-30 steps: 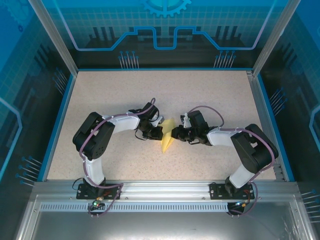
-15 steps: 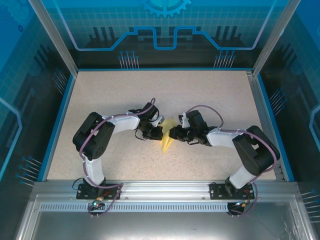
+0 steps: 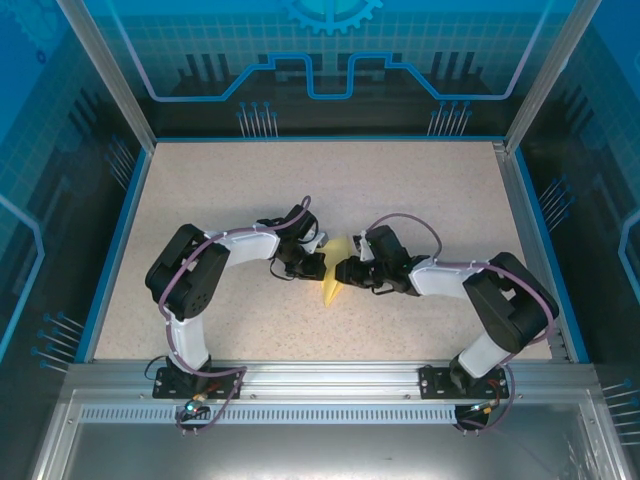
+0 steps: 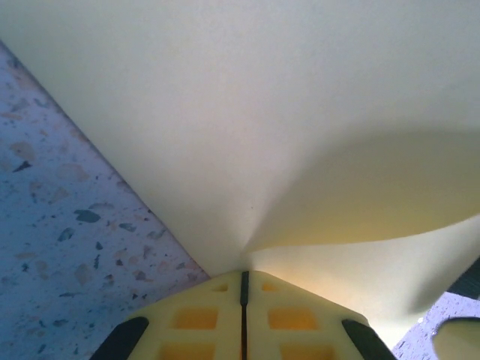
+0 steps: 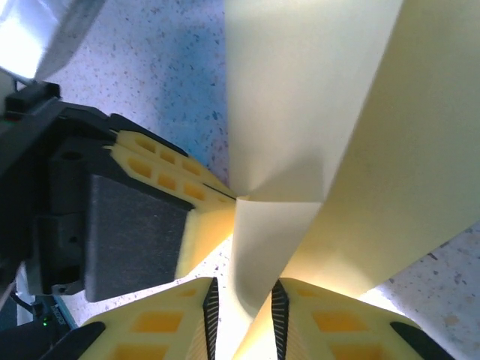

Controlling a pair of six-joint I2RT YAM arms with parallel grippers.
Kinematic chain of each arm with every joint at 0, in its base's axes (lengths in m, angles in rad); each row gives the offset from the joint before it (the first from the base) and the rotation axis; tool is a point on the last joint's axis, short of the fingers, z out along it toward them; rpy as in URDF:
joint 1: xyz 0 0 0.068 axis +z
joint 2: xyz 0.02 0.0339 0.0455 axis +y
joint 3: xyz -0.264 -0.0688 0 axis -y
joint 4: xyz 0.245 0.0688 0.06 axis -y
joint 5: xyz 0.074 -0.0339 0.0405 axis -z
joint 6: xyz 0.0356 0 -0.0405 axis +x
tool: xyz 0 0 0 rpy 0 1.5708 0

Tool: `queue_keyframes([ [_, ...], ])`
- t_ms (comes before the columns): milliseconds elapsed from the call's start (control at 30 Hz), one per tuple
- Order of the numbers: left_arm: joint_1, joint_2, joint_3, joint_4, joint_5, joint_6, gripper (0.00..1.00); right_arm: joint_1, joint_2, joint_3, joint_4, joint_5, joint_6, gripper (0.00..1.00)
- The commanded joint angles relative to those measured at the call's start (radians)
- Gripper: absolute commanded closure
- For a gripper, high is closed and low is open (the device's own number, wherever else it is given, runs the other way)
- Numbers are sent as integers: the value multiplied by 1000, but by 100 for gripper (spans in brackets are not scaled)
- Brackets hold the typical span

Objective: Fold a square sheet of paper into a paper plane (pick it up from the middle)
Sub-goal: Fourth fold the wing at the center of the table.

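1 square sheet of paper (image 3: 332, 285): yellow, folded to a point, mid-frame | 2 grippers | left gripper (image 4: 244, 276): fingers pressed together, pinching paper | right gripper (image 5: 245, 289): fingers parted, straddling paper fold

Left tool (image 4: 242, 276) clamped, right tool (image 5: 244, 296) slightly parted.

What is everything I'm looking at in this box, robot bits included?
paper: one, yellow, folded, mid-table between the grippers
table: one, speckled beige, under everything
walls: blue see-through panels, around the table
rail: one, silver metal, near edge, bearing the arm bases
arms: two, black and white, left arm and right arm flanking the paper
left gripper: one, yellowish fingers, shut on the paper
right gripper: one, yellowish fingers, open, paper between them
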Motion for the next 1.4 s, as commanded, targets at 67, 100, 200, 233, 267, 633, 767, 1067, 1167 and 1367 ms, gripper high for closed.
queue_keyframes([
  [67,8,45,-29,-55,-69,25,92,29,34,-3,61,12,25,70],
  [100,8,45,-29,-55,-69,26,92,31,38,-9,83,12,31,70],
  [200,9,50,-28,-55,-68,26,92,40,46,-13,100,24,38,70],
  [233,8,52,-27,-55,-68,25,92,42,49,-12,100,29,38,71],
  [267,9,52,-27,-55,-68,27,92,45,52,-10,95,35,36,72],
  [633,9,52,-24,-57,-65,28,92,65,36,30,-116,154,-19,80],
  [767,10,53,-24,-59,-65,29,92,71,46,46,-139,168,-21,83],
  [1067,9,50,-24,-62,-65,31,92,88,49,97,-160,177,-29,85],
  [1167,9,50,-24,-63,-65,33,92,97,49,127,-200,193,-45,85],
  [1367,9,52,-21,-62,-63,34,92,109,56,158,-237,209,-59,86],
])
